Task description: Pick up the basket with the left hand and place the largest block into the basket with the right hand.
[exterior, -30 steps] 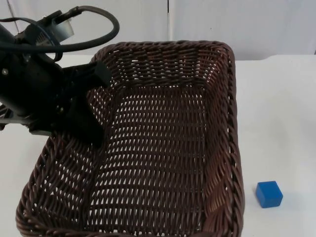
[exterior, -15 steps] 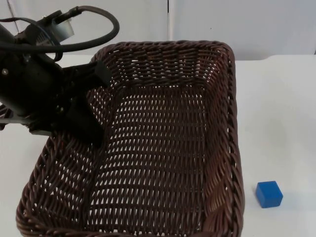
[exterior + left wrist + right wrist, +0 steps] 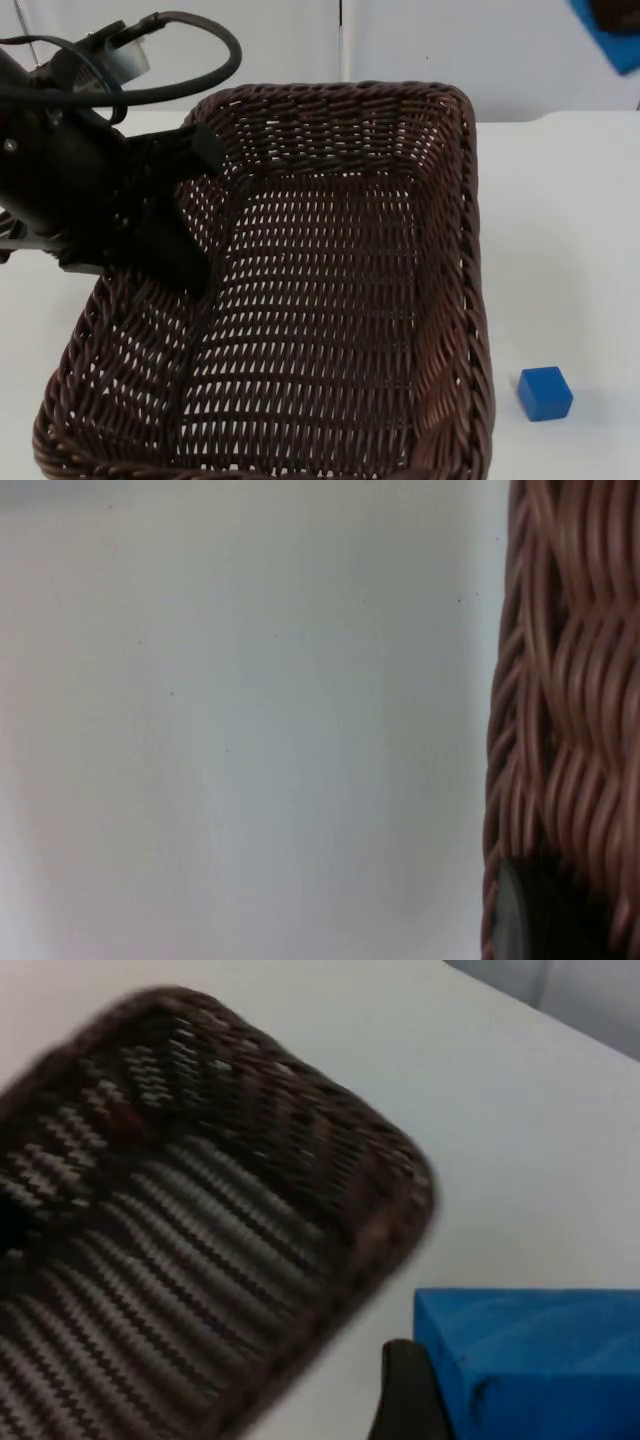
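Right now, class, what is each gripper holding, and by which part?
The left gripper holds the basket by its left rim. The right gripper holds a large blue block by its sides.

Basket (image 3: 330, 300) near rim cut off; large block (image 3: 540, 1360) partly cropped.

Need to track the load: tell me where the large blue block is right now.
In the right wrist view, the large blue block sits against the right gripper's fingertip, above the table beside the basket; the top view shows it entering at the upper right corner.
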`<act>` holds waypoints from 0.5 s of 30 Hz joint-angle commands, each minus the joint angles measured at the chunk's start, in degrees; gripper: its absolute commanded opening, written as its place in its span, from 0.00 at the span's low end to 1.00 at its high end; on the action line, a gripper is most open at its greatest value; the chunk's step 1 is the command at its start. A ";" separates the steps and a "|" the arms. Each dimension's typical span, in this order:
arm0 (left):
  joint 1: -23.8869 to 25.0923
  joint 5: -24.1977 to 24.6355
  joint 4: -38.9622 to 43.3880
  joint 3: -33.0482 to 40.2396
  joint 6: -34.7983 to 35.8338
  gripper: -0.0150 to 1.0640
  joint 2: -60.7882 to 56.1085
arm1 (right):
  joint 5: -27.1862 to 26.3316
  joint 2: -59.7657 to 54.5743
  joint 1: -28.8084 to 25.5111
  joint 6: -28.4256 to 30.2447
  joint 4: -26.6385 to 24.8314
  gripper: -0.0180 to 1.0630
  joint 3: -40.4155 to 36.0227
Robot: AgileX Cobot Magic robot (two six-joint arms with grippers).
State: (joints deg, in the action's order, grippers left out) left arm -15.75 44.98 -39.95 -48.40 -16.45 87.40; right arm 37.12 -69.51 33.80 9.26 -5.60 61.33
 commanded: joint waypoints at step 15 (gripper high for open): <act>-0.16 -0.33 -0.97 0.09 0.44 0.01 -0.55 | 3.54 -13.86 11.53 0.71 -0.95 0.02 15.04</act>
State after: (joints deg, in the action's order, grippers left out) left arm -15.75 44.98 -39.74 -48.40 -16.45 87.40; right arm 40.92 -81.86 44.69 9.42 -6.40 74.92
